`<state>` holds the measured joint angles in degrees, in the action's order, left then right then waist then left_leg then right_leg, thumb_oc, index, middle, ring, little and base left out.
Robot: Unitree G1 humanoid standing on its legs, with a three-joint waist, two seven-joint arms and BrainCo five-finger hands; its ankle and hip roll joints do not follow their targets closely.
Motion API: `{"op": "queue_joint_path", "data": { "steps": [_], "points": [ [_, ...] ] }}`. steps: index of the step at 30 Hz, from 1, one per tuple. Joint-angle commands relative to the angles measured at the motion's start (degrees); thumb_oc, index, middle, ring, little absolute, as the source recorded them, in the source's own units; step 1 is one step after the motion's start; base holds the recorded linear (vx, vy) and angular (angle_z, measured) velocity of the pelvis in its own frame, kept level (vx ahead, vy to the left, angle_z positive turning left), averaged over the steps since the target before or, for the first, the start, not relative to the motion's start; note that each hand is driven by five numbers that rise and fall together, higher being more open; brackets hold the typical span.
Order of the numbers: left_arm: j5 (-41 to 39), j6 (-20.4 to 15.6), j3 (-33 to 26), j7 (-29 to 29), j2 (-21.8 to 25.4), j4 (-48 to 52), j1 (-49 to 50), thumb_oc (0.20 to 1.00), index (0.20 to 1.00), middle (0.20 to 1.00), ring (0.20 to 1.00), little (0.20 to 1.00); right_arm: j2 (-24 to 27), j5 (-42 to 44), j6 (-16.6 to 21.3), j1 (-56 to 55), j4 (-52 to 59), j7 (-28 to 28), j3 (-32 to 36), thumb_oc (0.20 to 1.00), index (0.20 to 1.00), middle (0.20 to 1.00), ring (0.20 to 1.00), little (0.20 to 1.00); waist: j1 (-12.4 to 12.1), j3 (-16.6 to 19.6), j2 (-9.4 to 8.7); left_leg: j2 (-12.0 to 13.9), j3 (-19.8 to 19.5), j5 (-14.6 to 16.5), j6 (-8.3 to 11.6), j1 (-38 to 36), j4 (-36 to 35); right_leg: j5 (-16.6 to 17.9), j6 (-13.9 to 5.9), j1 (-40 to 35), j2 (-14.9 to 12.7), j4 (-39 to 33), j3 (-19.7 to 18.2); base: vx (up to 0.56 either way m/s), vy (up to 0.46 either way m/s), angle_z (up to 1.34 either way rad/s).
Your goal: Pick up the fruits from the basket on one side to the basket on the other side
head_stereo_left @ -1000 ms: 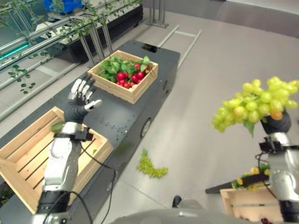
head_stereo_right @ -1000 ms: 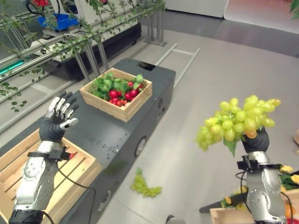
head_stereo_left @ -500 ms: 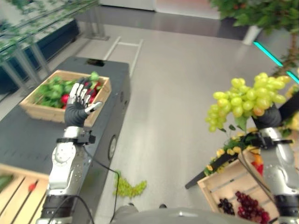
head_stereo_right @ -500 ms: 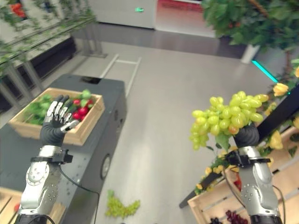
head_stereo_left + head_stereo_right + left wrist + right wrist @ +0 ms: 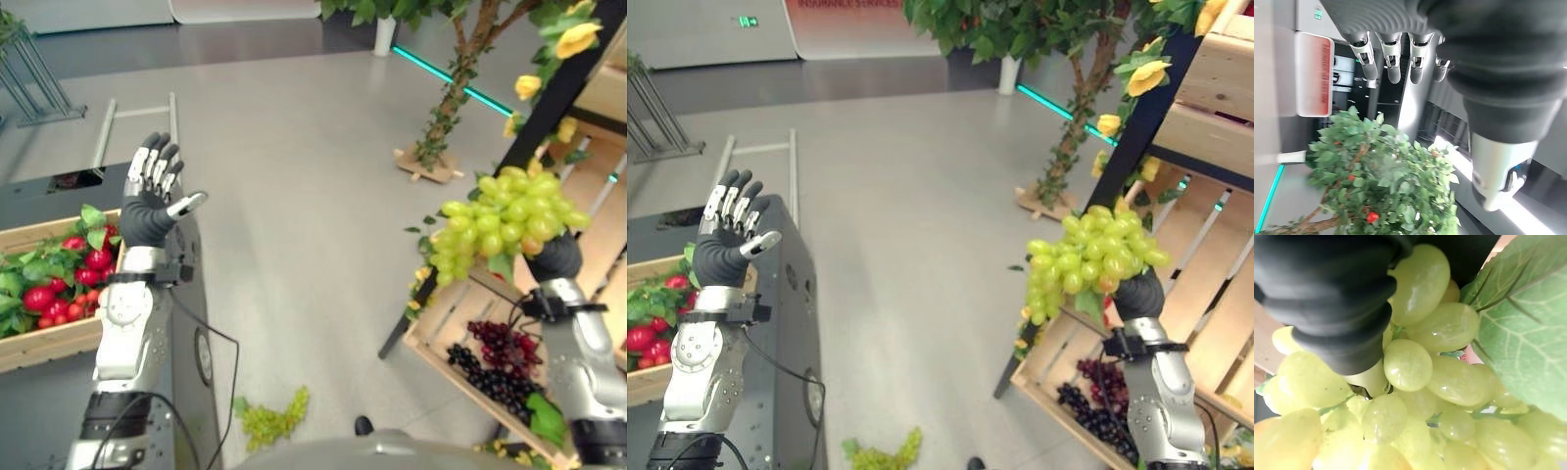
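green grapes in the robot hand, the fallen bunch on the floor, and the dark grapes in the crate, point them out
held green grapes (image 5: 505, 223), left eye view, middle of the bunch
fallen green grapes (image 5: 274, 419), left eye view, centre of the cluster
dark grapes (image 5: 490, 364), left eye view, middle of the pile

Right hand (image 5: 554, 258) fingers hidden under green grapes (image 5: 500, 221).
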<state>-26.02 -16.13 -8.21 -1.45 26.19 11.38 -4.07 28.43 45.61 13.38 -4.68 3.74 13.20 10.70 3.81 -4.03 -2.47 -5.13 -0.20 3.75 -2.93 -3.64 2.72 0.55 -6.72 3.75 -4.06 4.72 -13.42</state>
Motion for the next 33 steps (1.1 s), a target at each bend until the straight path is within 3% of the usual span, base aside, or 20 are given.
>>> {"op": "queue_joint_path", "data": {
  "steps": [1,8,14,15,16,17,18,21,22,25,26,27,28,29,30,31,33],
  "points": [
    [2.6,-3.7,-2.5,-1.5,2.3,2.8,-2.7,1.000,1.000,1.000,1.000,1.000,2.6,-0.1,3.6,5.6,0.6,-0.5,4.8,0.200,0.200,0.200,0.200,0.200,0.0,3.1,-1.09,-0.2,0.7,6.3,1.14,1.5,6.7,0.8,-4.29,1.7,-1.0,3.0,1.8,-0.02,0.073,0.00],
    [4.1,-4.1,-3.8,-2.5,1.6,3.6,-1.9,1.000,1.000,1.000,1.000,1.000,2.1,-1.2,3.6,6.0,2.1,-0.6,4.9,0.200,0.200,0.200,0.200,0.200,1.1,3.5,-0.77,-1.4,3.9,9.0,-0.46,0.4,7.7,4.3,-6.21,3.2,-2.5,2.2,0.4,-0.02,0.060,-0.11],
    [5.8,-4.8,-4.5,-4.5,1.0,4.3,-2.1,1.000,1.000,1.000,1.000,1.000,1.3,-2.1,3.6,5.4,3.9,-0.7,4.2,0.200,0.200,0.200,0.200,0.200,2.0,2.1,-1.23,-1.5,7.0,9.1,-0.94,-0.3,6.9,7.6,-7.63,5.4,-3.9,2.6,0.7,-0.07,0.046,-0.56],
    [6.5,-5.0,-4.6,-5.5,1.0,4.3,-2.4,1.000,1.000,1.000,1.000,1.000,0.8,-2.9,3.5,4.5,4.6,-0.7,4.0,0.200,0.200,0.200,0.200,0.200,2.0,0.7,-1.57,-0.9,8.4,8.4,-0.53,-0.6,6.6,9.1,-7.58,6.9,-5.1,3.3,4.8,-0.11,0.009,-0.43],
    [6.5,-5.0,-4.5,-5.5,1.0,4.3,-2.5,1.000,1.000,1.000,1.000,1.000,0.8,-2.9,3.5,4.6,4.6,-0.8,4.0,0.200,0.200,0.200,0.200,0.200,2.0,0.8,-1.49,-0.9,8.3,8.7,-0.58,-0.8,6.4,8.8,-7.63,6.8,-5.1,3.2,4.9,-0.15,0.006,-0.54],
    [7.0,-5.2,-4.4,-6.1,1.2,4.4,-2.8,1.000,1.000,1.000,1.000,1.000,0.6,-3.4,3.8,4.7,4.6,-1.1,3.5,0.200,0.200,0.200,0.200,0.200,1.2,-0.4,-1.05,0.0,9.4,8.6,-0.27,-0.8,6.9,7.4,-6.39,7.7,-6.9,4.5,12.3,-0.24,0.088,-0.89],
    [7.3,-5.2,-4.9,-6.8,1.0,4.8,-2.9,1.000,1.000,1.000,1.000,1.000,-0.3,-3.2,4.0,4.7,4.7,-1.6,3.3,0.200,0.200,0.200,0.200,0.200,0.5,-1.3,0.26,2.1,11.2,7.7,-0.01,-0.3,6.9,3.5,-3.78,7.2,-10.2,11.1,23.4,-0.28,0.070,-0.89],
    [7.1,-5.4,-5.2,-7.2,0.8,4.7,-3.3,1.000,1.000,1.000,1.000,1.000,-0.7,-3.1,4.1,4.8,4.8,-1.5,3.1,0.200,0.200,0.200,0.200,0.200,1.1,-1.0,0.36,2.6,12.5,6.4,-0.03,0.4,6.2,0.4,-2.61,6.0,-10.3,16.3,25.6,-0.22,0.053,-0.49],
    [7.1,-5.5,-5.2,-7.6,0.8,4.7,-3.4,1.000,1.000,1.000,1.000,1.000,-1.0,-3.2,4.4,5.8,4.7,-1.6,2.5,0.200,0.200,0.200,0.200,0.200,0.5,-0.8,1.09,3.4,14.7,5.7,-0.65,0.5,5.7,-0.5,-2.49,5.5,-11.1,22.6,29.4,-0.17,0.008,-0.23],
    [5.8,-6.0,-5.9,-8.2,0.5,5.3,-3.0,1.000,1.000,1.000,1.000,1.000,-1.3,-3.0,4.5,7.7,4.3,-2.1,1.1,0.200,0.200,0.200,0.200,0.200,-1.6,0.4,1.75,4.3,19.4,4.9,-0.83,0.5,3.4,-1.5,-2.50,0.9,-15.6,26.6,35.9,-0.12,0.005,-0.49],
    [5.7,-5.9,-6.1,-8.1,0.4,5.7,-2.6,1.000,1.000,1.000,1.000,1.000,-1.2,-3.1,4.5,7.9,4.2,-2.1,0.9,0.200,0.200,0.200,0.200,0.200,-2.0,0.8,1.64,4.2,20.5,4.6,-0.87,0.4,2.7,-1.2,-2.91,-0.3,-15.7,26.7,36.0,-0.06,-0.056,-0.67],
    [5.5,-6.0,-6.2,-8.2,0.2,5.8,-2.3,1.000,1.000,1.000,1.000,1.000,-1.2,-3.0,4.2,8.0,4.1,-2.0,0.9,0.200,0.200,0.200,0.200,0.200,-2.2,1.3,1.33,4.1,21.4,4.3,-0.88,0.5,2.2,-1.4,-3.14,-1.5,-15.2,25.4,36.2,-0.01,-0.127,-0.95],
    [4.9,-6.1,-6.7,-7.9,0.1,5.9,-1.8,1.000,1.000,1.000,1.000,1.000,-1.3,-2.4,3.9,8.1,3.8,-1.8,0.9,0.200,0.200,0.200,0.200,0.200,-3.0,2.2,0.59,4.2,23.1,4.3,-0.45,0.6,1.9,-2.0,-2.98,-3.9,-14.4,19.7,37.5,0.06,-0.169,-1.01],
    [4.9,-5.9,-7.0,-7.9,0.0,5.9,-1.4,1.000,1.000,1.000,1.000,1.000,-1.4,-2.3,4.0,8.0,3.3,-1.9,0.9,0.200,0.200,0.200,0.200,0.200,-3.5,2.8,-0.05,3.8,22.6,5.2,0.08,0.4,1.8,-3.2,-3.91,-5.1,-13.7,16.6,37.3,0.00,-0.299,-1.84],
    [4.6,-6.1,-7.6,-7.5,-0.9,5.8,-0.1,1.000,1.000,1.000,1.000,1.000,-1.8,-1.9,3.9,8.8,2.5,-1.7,0.1,0.200,0.200,0.200,0.200,0.200,-3.8,3.3,-0.29,5.0,24.8,4.2,0.96,0.7,0.8,-2.7,-4.37,-5.4,-11.6,11.4,36.9,-0.10,-0.289,-1.39],
    [4.1,-6.1,-7.8,-7.4,-1.1,6.0,0.4,1.000,1.000,1.000,1.000,1.000,-1.6,-1.9,3.9,8.5,2.3,-1.6,0.2,0.200,0.200,0.200,0.200,0.200,-3.4,3.0,-0.26,5.8,26.7,2.8,1.02,1.1,0.7,-2.0,-4.03,-4.5,-10.9,10.8,37.2,-0.14,-0.227,-1.24],
    [3.7,-6.3,-7.7,-7.3,-0.9,6.4,0.6,1.000,1.000,1.000,1.000,1.000,-0.7,-2.5,4.1,8.6,2.2,-1.9,0.0,0.200,0.200,0.200,0.200,0.200,-3.1,3.1,0.29,6.8,26.0,2.9,1.80,0.7,0.0,-2.8,-4.15,-3.1,-9.4,10.4,35.1,-0.01,-0.123,-0.76]
  ]
}}
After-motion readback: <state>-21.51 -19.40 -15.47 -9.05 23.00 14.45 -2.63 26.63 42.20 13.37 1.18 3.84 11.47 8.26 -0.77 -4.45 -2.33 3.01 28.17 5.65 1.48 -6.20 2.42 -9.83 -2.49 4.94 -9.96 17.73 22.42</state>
